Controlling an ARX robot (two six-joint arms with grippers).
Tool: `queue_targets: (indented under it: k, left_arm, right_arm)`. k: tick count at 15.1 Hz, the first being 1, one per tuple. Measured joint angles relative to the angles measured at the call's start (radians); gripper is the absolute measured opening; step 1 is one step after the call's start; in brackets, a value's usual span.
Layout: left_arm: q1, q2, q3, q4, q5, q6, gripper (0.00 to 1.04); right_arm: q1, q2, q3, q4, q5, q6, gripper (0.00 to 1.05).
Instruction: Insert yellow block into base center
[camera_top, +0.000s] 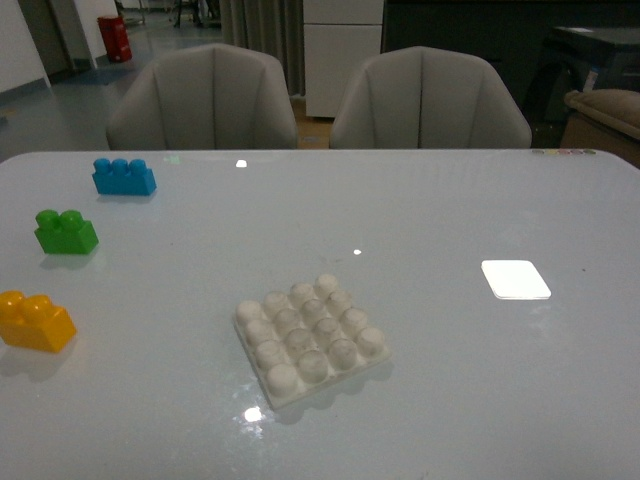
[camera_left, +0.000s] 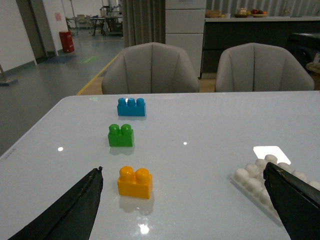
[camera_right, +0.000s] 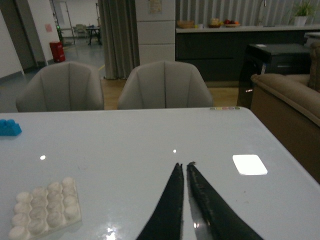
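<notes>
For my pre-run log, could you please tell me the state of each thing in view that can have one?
Yellow block: studs up, not held, not yet inserted.
Base: lying flat, every stud bare.
Green brick: studs up, not held.
Blue brick: studs up, not held.
Left claw: open, empty.
Right claw: shut, empty.

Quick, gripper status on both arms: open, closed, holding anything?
Left gripper: open wide, empty; the yellow block lies untouched ahead of it.
Right gripper: closed, holding nothing.
</notes>
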Motion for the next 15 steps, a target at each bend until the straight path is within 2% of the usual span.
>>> queue_targets:
  k: [1, 7, 15]
  left_arm:
    - [0.0, 0.0, 0.0, 0.0, 0.0, 0.0, 0.98]
    - [0.0, 0.0, 0.0, 0.0, 0.0, 0.0, 0.98]
    - [0.0, 0.0, 0.0, 0.0, 0.0, 0.0, 0.98]
  right_arm:
    - [0.0, -0.041, -0.012, 0.012, 0.0, -0.005, 0.01]
    - [0.0, -0.149, -0.178, 0.026, 0.001, -0.011, 0.02]
    - [0.0, -0.157, -0.178, 0.033, 0.0, -0.011, 0.02]
